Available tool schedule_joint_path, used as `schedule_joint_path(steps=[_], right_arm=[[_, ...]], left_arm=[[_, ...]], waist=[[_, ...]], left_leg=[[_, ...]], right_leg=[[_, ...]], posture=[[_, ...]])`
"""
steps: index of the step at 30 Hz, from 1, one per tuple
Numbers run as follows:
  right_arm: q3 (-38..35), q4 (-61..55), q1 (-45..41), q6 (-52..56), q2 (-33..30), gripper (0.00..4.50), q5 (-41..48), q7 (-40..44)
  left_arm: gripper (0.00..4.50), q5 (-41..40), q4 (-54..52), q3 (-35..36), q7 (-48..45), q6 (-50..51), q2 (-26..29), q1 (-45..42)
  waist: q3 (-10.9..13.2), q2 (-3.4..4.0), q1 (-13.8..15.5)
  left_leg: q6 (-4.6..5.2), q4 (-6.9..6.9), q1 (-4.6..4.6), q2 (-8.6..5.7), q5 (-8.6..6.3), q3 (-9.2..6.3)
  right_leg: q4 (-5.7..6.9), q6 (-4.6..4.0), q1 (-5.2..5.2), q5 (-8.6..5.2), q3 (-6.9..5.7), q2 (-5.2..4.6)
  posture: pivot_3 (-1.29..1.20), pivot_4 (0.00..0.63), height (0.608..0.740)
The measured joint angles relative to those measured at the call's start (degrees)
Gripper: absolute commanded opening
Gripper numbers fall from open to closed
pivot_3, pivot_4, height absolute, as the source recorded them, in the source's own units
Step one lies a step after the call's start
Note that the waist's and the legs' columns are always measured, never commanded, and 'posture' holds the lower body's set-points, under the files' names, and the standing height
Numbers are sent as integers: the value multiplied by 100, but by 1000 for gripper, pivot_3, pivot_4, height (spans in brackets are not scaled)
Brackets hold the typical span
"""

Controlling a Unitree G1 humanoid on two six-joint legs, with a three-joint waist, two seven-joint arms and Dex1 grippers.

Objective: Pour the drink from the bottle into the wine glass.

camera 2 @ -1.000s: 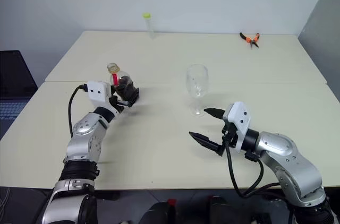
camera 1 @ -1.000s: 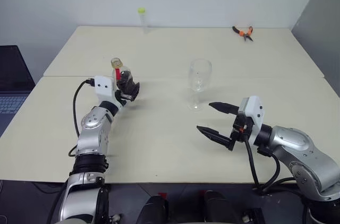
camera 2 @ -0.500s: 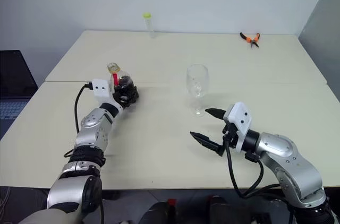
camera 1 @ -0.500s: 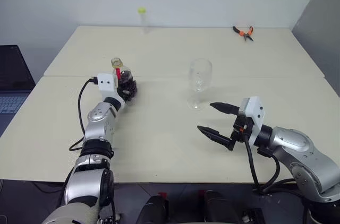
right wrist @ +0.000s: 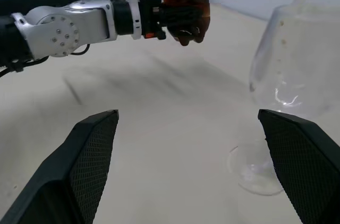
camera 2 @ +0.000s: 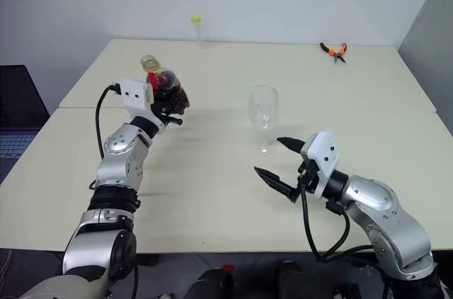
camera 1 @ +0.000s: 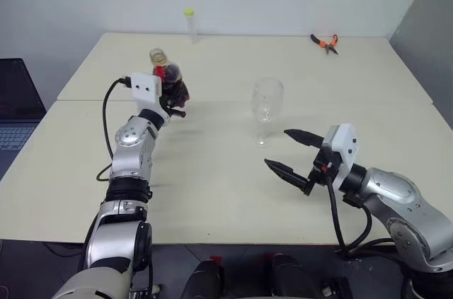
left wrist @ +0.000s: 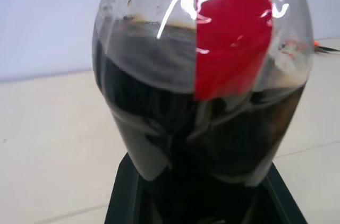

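My left gripper [camera 1: 175,95] is shut on the bottle [camera 1: 168,74], a small clear bottle with a red label strip, and holds it upright above the left side of the table. The drink [left wrist: 159,128], dark and cola-like, fills its rounded lower body. The wine glass [camera 1: 267,104] stands empty near the table's middle, to the right of the bottle. My right gripper [camera 1: 277,148] hovers open just in front of and to the right of the glass, with nothing between its fingers. In the right wrist view the glass [right wrist: 292,75] is close and the bottle [right wrist: 186,1] is farther off.
A slim clear tube with a yellow-green top [camera 1: 189,23] stands at the table's far edge. Orange-handled pliers [camera 1: 324,42] lie at the far right. A laptop [camera 1: 14,108] sits beyond the table's left edge. A seam [camera 1: 340,103] crosses the cream table.
My left gripper has closed on the bottle and lifted it off the table, up and slightly away from me. The right gripper and the wine glass have stayed put.
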Motion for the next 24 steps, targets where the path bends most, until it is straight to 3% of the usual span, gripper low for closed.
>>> schedule_joint_path(steps=[10,24], right_arm=[[-83,55,-266,-293,416,4500,-187,-372],[267,687,-1033,-289,1084,4500,-818,-1115]], left_arm=[[741,1336,27,-1264,-376,-640,276,-468],[739,3109,2476,-2214,645,-2735,238,-2046]], waist=[[1,0,-1],[1,0,-15]], left_leg=[[1,-1,0,-1,0,1],[1,-1,-13,-8,0,9]], right_leg=[[1,0,0,0,0,8],[5,1,-20,0,6,6]], posture=[[0,150,740],[0,150,740]])
